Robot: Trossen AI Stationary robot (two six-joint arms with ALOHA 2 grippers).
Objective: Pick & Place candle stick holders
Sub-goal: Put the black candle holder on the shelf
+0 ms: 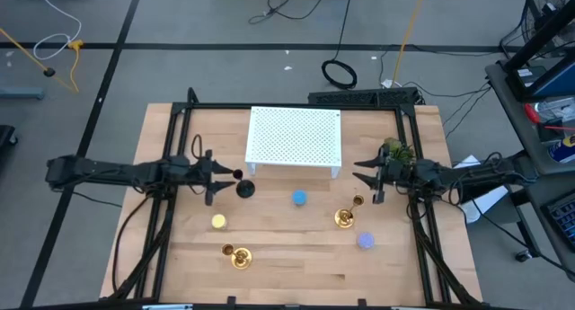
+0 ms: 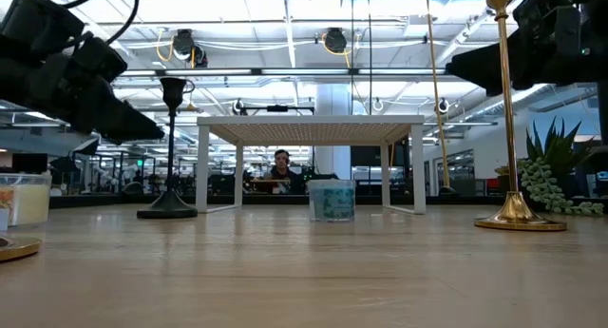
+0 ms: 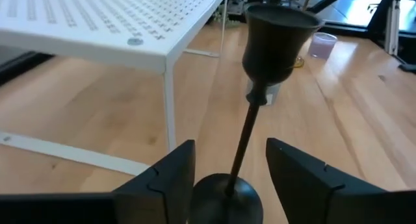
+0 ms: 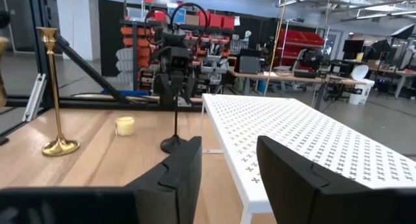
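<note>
1. The wooden table [image 1: 296, 247] carries a white perforated stand [image 1: 295, 136] at the back centre.
2. The left gripper [image 1: 213, 177] sits left of the stand with its fingers spread apart; the black candle holder [image 1: 244, 189] stands upright just ahead of them, its stem in line with the gap and untouched.
3. The right gripper [image 1: 370, 181] hovers at the stand's right corner, fingers parted and empty, near a green plant [image 1: 396, 152].
4. One brass candle holder [image 1: 345, 217] stands just in front of the right gripper; the other brass candle holder [image 1: 238, 255] is near the front edge.
5. The yellow piece [image 1: 218, 222], blue piece [image 1: 298, 198] and lavender piece [image 1: 365, 242] lie scattered between them.
6. Only the left wrist view shows the black holder's cup [image 3: 281, 42] and slim stem rising between the fingers [image 3: 162, 185]; only the low view shows a person [image 2: 281, 166] beyond the table.
</note>
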